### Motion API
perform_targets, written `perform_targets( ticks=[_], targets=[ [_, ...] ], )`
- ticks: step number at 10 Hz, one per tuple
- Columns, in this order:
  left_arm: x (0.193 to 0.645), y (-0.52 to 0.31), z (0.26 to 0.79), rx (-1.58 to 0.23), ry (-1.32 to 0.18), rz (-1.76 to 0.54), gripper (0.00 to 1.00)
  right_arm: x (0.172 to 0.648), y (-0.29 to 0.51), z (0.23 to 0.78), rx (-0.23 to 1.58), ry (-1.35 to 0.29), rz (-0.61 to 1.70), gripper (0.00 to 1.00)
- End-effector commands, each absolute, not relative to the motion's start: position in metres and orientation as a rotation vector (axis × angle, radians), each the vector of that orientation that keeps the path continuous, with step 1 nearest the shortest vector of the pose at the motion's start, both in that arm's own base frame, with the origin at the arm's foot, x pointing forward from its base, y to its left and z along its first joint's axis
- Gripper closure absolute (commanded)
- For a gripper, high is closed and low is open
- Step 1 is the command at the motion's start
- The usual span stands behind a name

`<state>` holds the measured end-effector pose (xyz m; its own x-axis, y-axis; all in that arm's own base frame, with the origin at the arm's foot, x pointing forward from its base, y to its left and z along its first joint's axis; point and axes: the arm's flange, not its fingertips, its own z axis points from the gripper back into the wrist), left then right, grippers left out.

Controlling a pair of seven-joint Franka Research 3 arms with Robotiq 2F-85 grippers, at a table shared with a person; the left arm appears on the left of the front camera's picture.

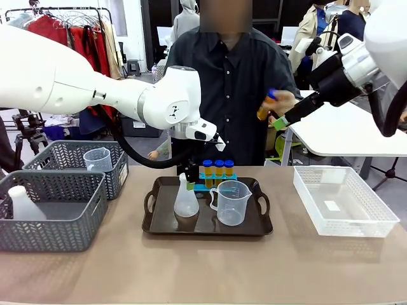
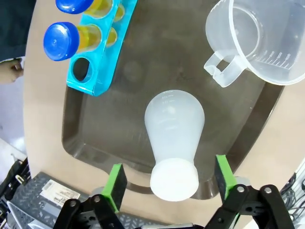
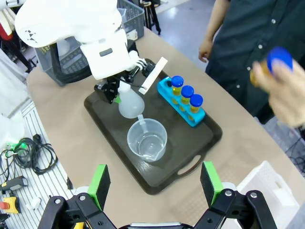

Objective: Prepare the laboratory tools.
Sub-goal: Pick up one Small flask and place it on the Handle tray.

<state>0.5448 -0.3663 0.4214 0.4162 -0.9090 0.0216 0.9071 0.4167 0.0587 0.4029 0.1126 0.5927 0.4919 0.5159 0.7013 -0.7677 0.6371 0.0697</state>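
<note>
Front view: the left arm reached in over the dark brown handled tray [image 1: 206, 229] on the tan surface [image 1: 203, 273], its left claw [image 1: 189, 182] down at the neck of the translucent white conical flask [image 1: 186, 203]. How wide the claw stood could not be told from here. The clear measuring beaker [image 1: 229, 203] stood just beside the flask on the tray, and behind them the small blue rack [image 1: 216, 182] held three yellow blue-capped tubes [image 1: 218, 170]. The person's hand [image 1: 280, 101] held the fourth tube [image 1: 267, 105] up in the air, next to the right claw [image 1: 280, 122], whose spread was unclear in this view. Two grey mesh baskets [image 1: 51, 203] sat on the robot's left, a white basket [image 1: 343, 200] on its right.

Left wrist view: the left claw [image 2: 167, 180] was wide apart, green pads [image 2: 116, 181] on either side of the flask's mouth [image 2: 174, 179], not touching it. The flask [image 2: 174, 129] stood on the tray [image 2: 143, 62]; the beaker [image 2: 257, 40] was near it, and the rack [image 2: 97, 71] showed one empty hole [image 2: 82, 69].

Right wrist view: the right claw [image 3: 155, 183] hung spread wide, holding nothing, high above the tray [image 3: 200, 138]. Below stood the beaker [image 3: 147, 140], the flask [image 3: 129, 102] and the rack [image 3: 188, 112] with three tubes [image 3: 183, 95]. The person's hand [image 3: 286, 90], blurred, held the blue-capped tube [image 3: 279, 59].
</note>
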Motion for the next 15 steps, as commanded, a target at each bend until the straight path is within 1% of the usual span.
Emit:
perform_targets(
  ticks=[1,8,9,14,15],
  targets=[
    [0.538,-0.355,0.427,0.050,-0.070,-1.113,0.00,0.403,0.113,0.594,0.413,-0.699,0.804,0.00],
    [0.526,-0.347,0.441,0.056,-0.076,-1.093,0.00,0.403,0.113,0.594,0.413,-0.699,0.804,0.00],
    [0.540,-0.356,0.438,0.053,-0.072,-1.123,0.00,0.403,0.113,0.594,0.413,-0.699,0.804,0.00],
    [0.539,-0.358,0.436,0.051,-0.069,-1.120,0.00,0.403,0.113,0.594,0.413,-0.699,0.804,0.00],
    [0.528,-0.344,0.442,0.005,-0.060,-1.207,0.00,0.403,0.113,0.594,0.413,-0.699,0.804,0.00]
  ],
)
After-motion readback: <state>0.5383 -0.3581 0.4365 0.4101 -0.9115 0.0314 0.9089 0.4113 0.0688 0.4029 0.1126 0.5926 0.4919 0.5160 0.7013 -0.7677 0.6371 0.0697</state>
